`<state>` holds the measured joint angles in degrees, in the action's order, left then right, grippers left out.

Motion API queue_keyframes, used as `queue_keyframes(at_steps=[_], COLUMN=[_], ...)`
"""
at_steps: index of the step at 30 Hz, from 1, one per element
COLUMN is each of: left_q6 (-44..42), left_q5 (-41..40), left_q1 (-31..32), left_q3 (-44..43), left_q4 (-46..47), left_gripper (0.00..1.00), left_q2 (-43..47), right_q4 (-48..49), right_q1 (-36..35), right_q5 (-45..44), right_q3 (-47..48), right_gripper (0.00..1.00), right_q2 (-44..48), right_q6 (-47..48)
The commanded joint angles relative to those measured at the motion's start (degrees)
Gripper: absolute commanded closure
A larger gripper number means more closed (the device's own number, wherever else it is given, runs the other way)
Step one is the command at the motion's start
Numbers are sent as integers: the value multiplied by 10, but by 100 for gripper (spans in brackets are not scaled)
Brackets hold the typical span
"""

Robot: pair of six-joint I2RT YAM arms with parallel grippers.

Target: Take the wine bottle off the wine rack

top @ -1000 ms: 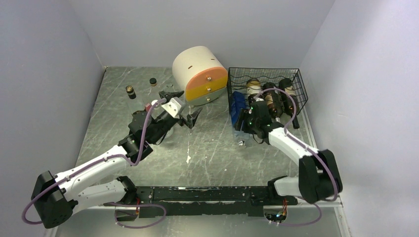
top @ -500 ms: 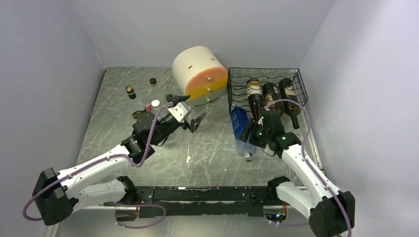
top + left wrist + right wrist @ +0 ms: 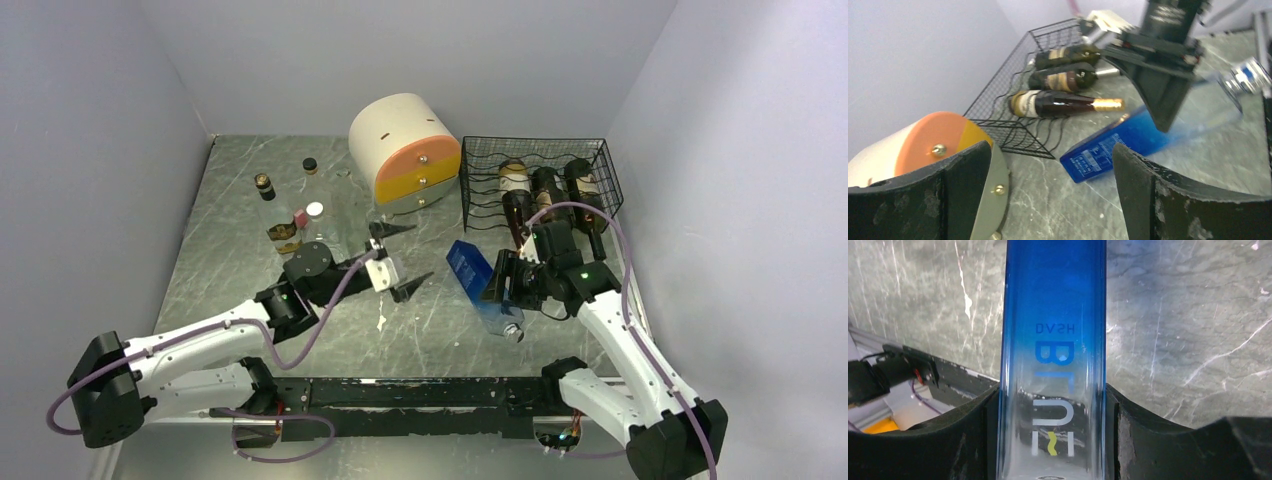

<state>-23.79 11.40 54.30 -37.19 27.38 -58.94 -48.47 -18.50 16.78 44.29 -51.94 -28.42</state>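
Note:
The black wire wine rack (image 3: 538,148) stands at the back right, also seen in the left wrist view as the wine rack (image 3: 1007,102). Three dark bottles (image 3: 545,190) lie in it. A blue wine bottle (image 3: 468,264) is outside the rack, tilted over the table in front of it, with my right gripper (image 3: 503,285) shut on its clear lower body. In the right wrist view the blue wine bottle (image 3: 1054,315) fills the gap between both fingers of the right gripper (image 3: 1053,407). My left gripper (image 3: 400,260) hangs open and empty mid-table, left of the blue wine bottle (image 3: 1113,150).
A cream-and-orange round drawer unit (image 3: 400,140) stands left of the rack, close to my left gripper (image 3: 1050,152). Several small bottles (image 3: 285,228) stand at the back left. Walls enclose the table on three sides, with the rack against the right wall.
My right gripper has drawn the blue bottle out of the rack toward the near side and tilted it. The left arm has swung nearer and rightward, turning its open gripper.

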Motion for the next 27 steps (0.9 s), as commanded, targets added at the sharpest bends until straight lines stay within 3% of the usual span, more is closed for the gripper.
queue_keyframes(at_steps=[1,10,22,27], left_q6=[-52,-65,-109,-115], left_q5=[90,83,49,-41], left_q1=[21,89,143,152], left_q3=[12,3,-25,-31], left_q4=[3,-19,-79,-63], left_gripper=[5,0,0,1], left_q2=[-3,-64,-158,-190], right_q4=[-15,33,71,67], right_q1=[-3,-27,-112,-131], right_q5=[68,161,173,170], right_q3=[58,76,110,114], right_gripper=[100,100,100,100], right_q2=[-1,-56,-105,-100], right_q6=[63,83,64,62])
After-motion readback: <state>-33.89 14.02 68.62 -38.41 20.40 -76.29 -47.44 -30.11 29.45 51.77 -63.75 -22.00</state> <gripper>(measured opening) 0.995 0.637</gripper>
